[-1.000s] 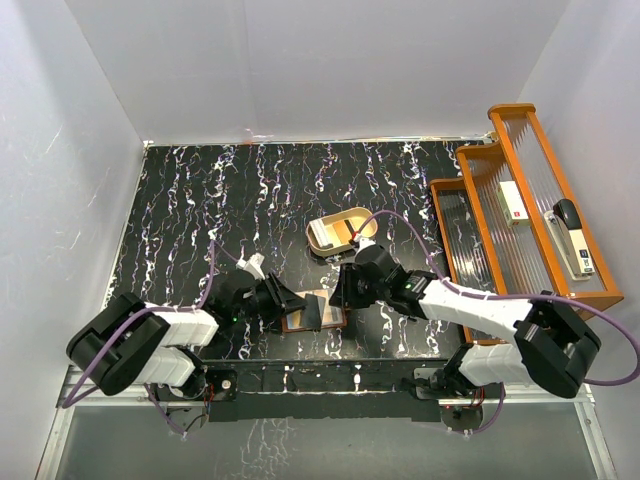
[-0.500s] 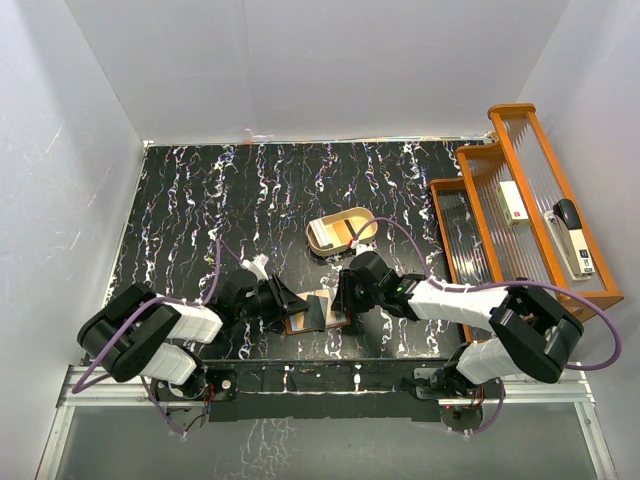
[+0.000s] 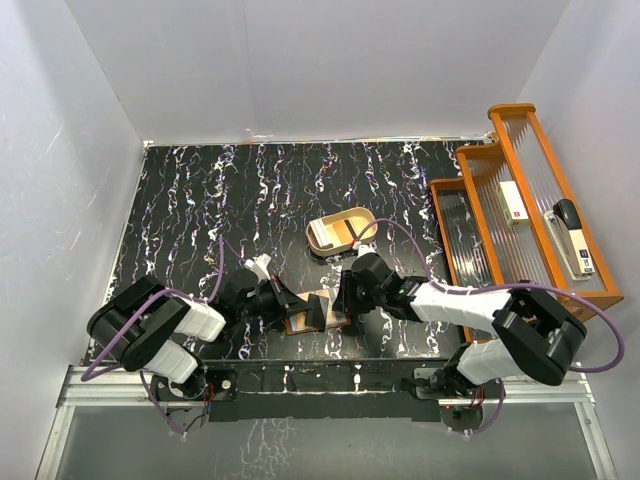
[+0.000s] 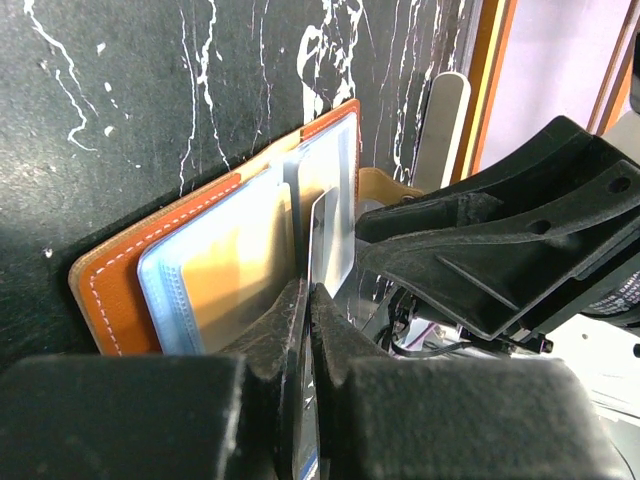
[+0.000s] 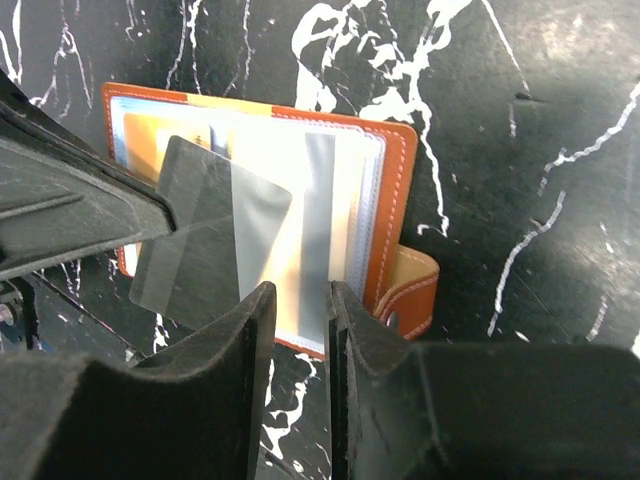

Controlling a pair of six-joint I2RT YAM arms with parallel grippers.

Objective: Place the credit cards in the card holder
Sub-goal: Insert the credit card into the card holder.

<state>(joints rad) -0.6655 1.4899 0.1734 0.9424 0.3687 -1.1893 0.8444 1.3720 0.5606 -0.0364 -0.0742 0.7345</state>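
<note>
The card holder lies open on the black marbled table, brown leather with grey-blue clear pockets. My left gripper is shut on a thin grey credit card, seen edge-on between its jaws. The card's far end hangs slanted over the wallet's pockets. My right gripper faces it from the other side. Its jaws stand a narrow gap apart over the wallet's near edge, with nothing between them.
A tan oval tray with a white item sits behind the wallet. An orange stepped rack along the right edge carries a stapler and a white box. White walls enclose the table.
The left jaws have closed onto the card. The right gripper has come down slightly over the wallet. The right jaws have narrowed a little.
</note>
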